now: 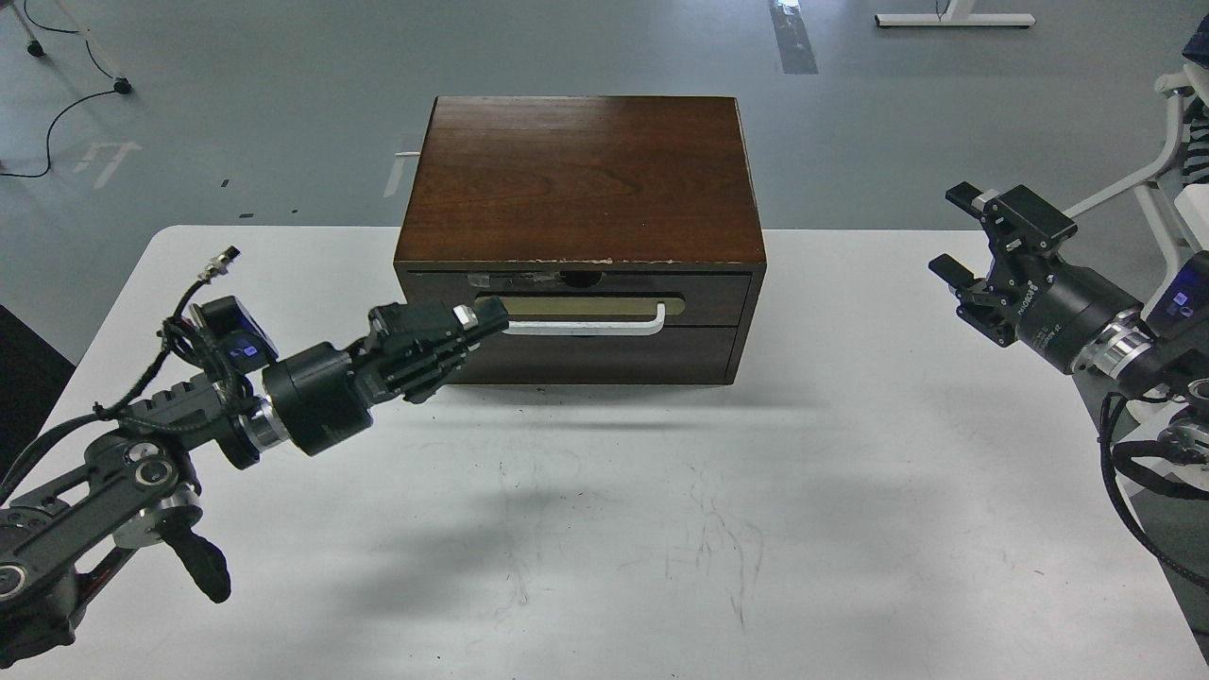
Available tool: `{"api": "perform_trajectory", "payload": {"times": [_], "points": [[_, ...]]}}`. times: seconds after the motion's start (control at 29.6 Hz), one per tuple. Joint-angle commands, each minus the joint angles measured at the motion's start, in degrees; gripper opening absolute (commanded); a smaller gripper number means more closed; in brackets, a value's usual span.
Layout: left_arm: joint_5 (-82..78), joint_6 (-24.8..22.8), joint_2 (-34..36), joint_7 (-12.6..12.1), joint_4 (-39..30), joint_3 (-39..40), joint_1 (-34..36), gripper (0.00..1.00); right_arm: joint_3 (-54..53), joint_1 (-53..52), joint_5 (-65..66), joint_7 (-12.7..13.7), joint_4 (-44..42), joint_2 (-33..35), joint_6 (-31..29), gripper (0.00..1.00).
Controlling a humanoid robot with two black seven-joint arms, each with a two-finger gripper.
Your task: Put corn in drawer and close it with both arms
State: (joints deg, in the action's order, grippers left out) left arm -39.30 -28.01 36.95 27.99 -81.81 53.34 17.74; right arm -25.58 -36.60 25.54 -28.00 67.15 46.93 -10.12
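Note:
The dark brown drawer (704,297) sits flush in its wooden cabinet (581,179), with its white bar handle (590,330) on a beige plate. The corn is out of view. My left gripper (477,326) reaches in from the left, its fingers open, with its tips in the air in front of the left end of the handle. My right gripper (959,234) is open and empty. It hovers above the table's right side, well clear of the cabinet.
The cabinet stands at the back middle of the white table (614,529), with a plain dark panel (604,359) below the drawer. A white chair frame (1166,179) stands off the table's right edge. Grey floor lies beyond.

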Motion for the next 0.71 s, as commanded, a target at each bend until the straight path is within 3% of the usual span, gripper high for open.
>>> {"api": "perform_trajectory", "payload": {"times": [0.0, 0.34, 0.68], "points": [[9.4, 0.0, 2.3, 0.0, 4.0, 2.7, -0.1, 1.0, -2.3, 1.3, 0.0, 0.0, -0.1, -2.0, 1.3, 0.97], [17.8, 0.2, 2.1, 0.0, 15.2, 3.6, -3.1, 1.0, -9.4, 7.0, -1.1, 0.0, -0.2, -10.5, 5.5, 0.97], [19.2, 0.0, 2.8, 0.0, 16.4, 2.7, -6.5, 1.0, -13.9, 12.1, -1.8, 0.0, 0.2, -12.3, 5.9, 0.97]]}}
